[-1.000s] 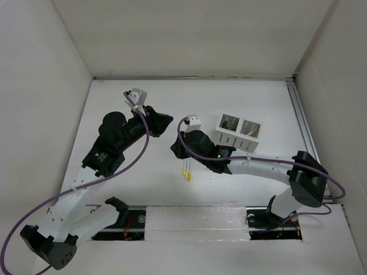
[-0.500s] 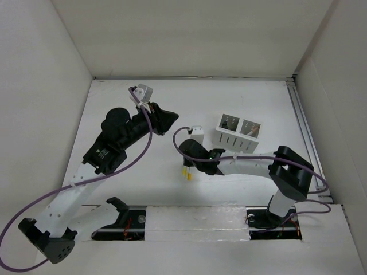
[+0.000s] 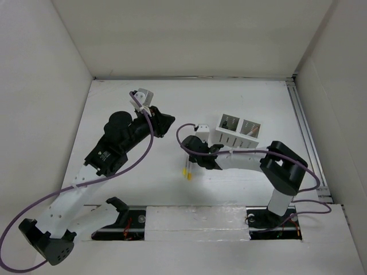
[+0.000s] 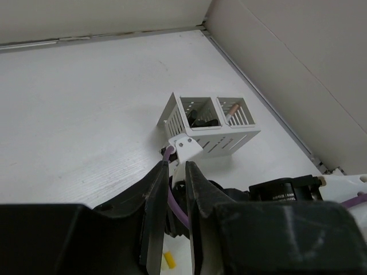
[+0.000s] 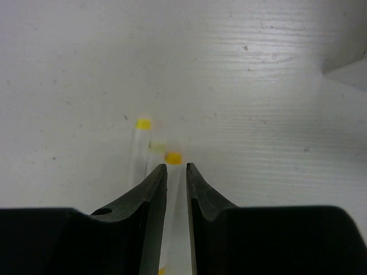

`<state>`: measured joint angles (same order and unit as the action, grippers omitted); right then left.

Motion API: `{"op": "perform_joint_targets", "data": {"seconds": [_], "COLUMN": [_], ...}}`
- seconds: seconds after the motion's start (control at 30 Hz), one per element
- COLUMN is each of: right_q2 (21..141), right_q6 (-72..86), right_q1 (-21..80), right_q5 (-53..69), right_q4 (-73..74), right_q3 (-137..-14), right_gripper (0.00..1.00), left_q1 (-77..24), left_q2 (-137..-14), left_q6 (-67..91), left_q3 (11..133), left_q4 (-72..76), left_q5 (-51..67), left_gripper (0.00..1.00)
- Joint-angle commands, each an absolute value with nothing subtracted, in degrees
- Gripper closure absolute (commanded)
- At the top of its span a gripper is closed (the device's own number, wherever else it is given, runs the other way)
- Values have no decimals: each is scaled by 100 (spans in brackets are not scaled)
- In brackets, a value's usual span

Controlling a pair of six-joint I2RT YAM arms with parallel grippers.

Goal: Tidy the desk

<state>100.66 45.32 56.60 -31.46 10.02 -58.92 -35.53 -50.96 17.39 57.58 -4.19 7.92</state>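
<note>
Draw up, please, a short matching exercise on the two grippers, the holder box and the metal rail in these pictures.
Things:
1. left gripper
2. right gripper
3. holder box
4. metal rail

States or places:
A. runs along the right edge of the desk
B. slightly open, with nothing held
C. two compartments, something in each
D. slightly open over yellow-capped sticks

Pairs: 1-B; 2-D; 3-C; 4-A
</note>
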Motion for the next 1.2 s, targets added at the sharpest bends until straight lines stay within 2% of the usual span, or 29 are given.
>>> {"op": "perform_joint_targets", "data": {"seconds": [0.0, 0.33, 0.67, 0.83, 0.9, 1.03, 1.17], "right_q2": [10072, 10353, 10547, 10424, 10398, 10397, 10389], "right_q6": [4641, 4421, 4500, 4474, 4430, 4351, 4280], "right_q1": [5441, 5440, 5440, 5388, 5388, 5388, 5388], "right_q5": [-3147, -2549, -2795, -2927, -2857, -2848, -2856], "right_q4": [941, 764, 1160, 1292, 1301, 1441, 1564], "right_q3": [-6021, -6099, -6240, -6240, -6223, -6293, -6328], "right_gripper": [75, 73, 72, 61, 61, 69, 70], "left_q1": [-3551, -3551, -3551, -3551, -3551, -3551, -3551], "left_q2": [-5080, -4904, -4860, -4834, -4825, -4808, -4808], "left_q6": [1670, 1696, 1696, 1696, 1696, 1705, 1714], "left_q3": [5739, 5739, 5730, 5730, 5739, 5722, 5722], "left_q4": [-255, -211, -202, -202, -211, -193, -185], "left_q5": [975, 1151, 1160, 1178, 1178, 1230, 1274], "left_gripper": [85, 85, 85, 85, 85, 85, 85]}}
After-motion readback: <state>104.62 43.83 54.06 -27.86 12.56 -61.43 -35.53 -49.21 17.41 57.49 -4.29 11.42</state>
